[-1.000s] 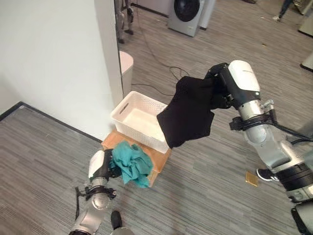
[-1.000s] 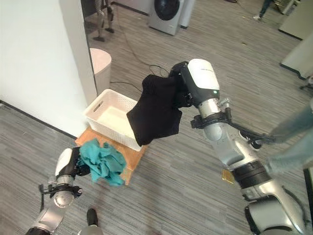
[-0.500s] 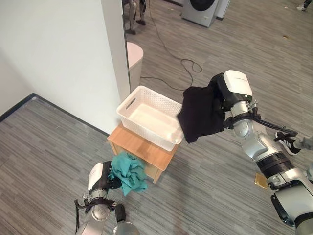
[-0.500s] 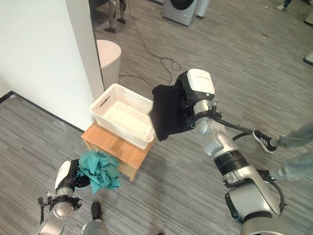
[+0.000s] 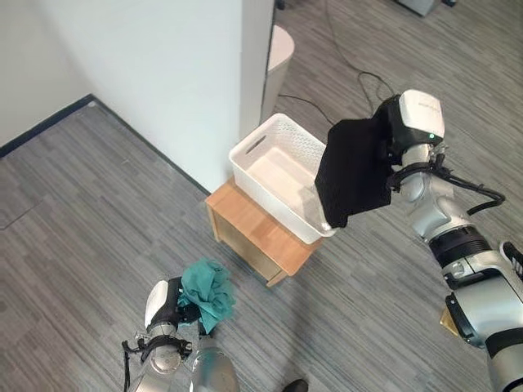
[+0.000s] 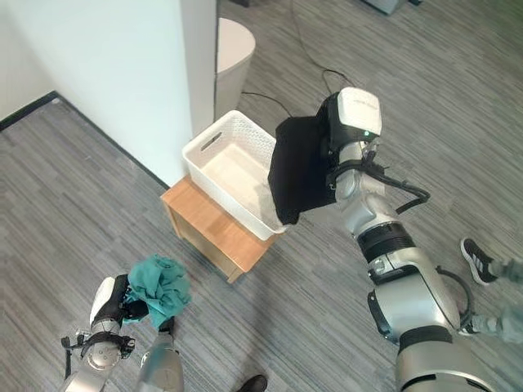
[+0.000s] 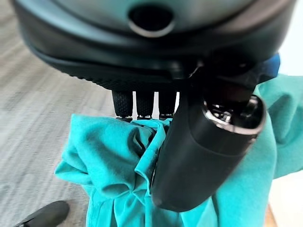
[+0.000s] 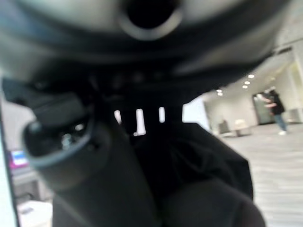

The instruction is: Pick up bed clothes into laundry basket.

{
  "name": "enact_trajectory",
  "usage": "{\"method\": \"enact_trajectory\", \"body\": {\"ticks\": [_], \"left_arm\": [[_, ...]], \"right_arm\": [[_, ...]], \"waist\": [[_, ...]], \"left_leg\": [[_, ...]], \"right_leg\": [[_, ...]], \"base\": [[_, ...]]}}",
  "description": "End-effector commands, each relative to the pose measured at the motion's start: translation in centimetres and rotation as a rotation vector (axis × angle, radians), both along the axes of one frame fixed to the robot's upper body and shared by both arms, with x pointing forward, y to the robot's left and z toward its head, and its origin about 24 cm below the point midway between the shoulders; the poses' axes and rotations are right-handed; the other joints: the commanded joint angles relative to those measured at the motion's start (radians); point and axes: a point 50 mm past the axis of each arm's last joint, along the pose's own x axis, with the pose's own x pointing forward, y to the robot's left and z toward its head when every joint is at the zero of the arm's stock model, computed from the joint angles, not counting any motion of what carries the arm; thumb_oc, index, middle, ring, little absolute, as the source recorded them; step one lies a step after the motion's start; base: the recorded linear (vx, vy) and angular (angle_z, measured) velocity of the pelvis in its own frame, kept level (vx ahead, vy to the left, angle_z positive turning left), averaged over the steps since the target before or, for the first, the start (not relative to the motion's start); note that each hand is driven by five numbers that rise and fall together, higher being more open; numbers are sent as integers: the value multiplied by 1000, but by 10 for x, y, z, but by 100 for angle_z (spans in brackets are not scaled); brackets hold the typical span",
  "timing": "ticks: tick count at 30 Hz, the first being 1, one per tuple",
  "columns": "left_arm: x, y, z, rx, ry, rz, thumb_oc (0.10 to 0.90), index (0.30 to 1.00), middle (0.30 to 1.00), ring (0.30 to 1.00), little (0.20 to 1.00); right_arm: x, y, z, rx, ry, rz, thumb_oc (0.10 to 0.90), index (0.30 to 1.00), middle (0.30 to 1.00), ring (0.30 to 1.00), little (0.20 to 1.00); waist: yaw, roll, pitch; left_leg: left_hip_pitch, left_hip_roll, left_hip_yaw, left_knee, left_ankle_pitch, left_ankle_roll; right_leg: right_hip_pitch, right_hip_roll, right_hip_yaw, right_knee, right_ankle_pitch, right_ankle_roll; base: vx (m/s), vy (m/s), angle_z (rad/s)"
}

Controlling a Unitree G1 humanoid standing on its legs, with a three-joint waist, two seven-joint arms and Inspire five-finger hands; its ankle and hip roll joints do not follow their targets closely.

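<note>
Black garment (image 5: 354, 173) hangs crumpled from clenched right robot hand (image 5: 391, 140); left robot hand (image 7: 199, 142) clutches bunched teal cloth (image 7: 118, 156).

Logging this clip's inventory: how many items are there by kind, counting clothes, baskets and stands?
Clothes: 2 (black garment in the right robot hand, teal garment in the left robot hand)
Laundry basket: 1
Wooden stand: 1
Total: 4
</note>
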Motion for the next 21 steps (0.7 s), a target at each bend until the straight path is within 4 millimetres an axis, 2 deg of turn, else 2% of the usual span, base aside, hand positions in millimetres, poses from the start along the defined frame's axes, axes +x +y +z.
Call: {"method": "enact_trajectory", "body": {"ticks": [1,8,14,15,16,21], "left_arm": [[36,-19,38,4,-239,-132,400,300,300,300,300],[42,-19,42,6,-256,-139,400,300,300,300,300],[45,-18,45,10,-276,-132,400,300,300,300,300],[46,-18,46,8,-280,-134,400,300,300,300,300],[46,-16,46,8,-285,-128,400,300,300,300,300],[47,-13,45,-2,-285,-110,400,300,300,300,300]], "right_arm": [[-19,-14,114,-39,-391,-58,400,300,300,300,300],[-15,-9,112,-54,-371,-49,400,300,300,300,300],[-7,-5,103,-56,-312,-54,400,300,300,300,300],[-4,-4,100,-47,-294,-55,800,900,900,900,900],[0,-5,93,-33,-252,-63,800,900,900,900,900],[3,2,94,-30,-242,-36,800,900,900,900,900]], "waist": [[60,-42,-14],[86,-60,10],[97,-59,42],[99,-58,50],[106,-56,61],[107,-56,77]], "left_leg": [[10,32,26,-3,-122,-43],[-21,27,9,-4,-122,-43],[-43,26,8,-4,-115,-45],[-49,28,8,-4,-112,-46],[-60,33,9,-3,-106,-49],[-76,41,12,-4,-99,-55]], "right_leg": [[76,-112,-9,12,-47,124],[68,-114,-19,13,-30,128],[53,-113,-20,13,-21,128],[49,-114,-19,13,-19,128],[42,-115,-21,13,-18,129],[20,-113,-16,11,-12,131]], "base": [[4,9,11],[-1,4,9],[-20,-1,2],[-73,-3,-3],[-53,-4,-3],[-45,1,-4]]}}
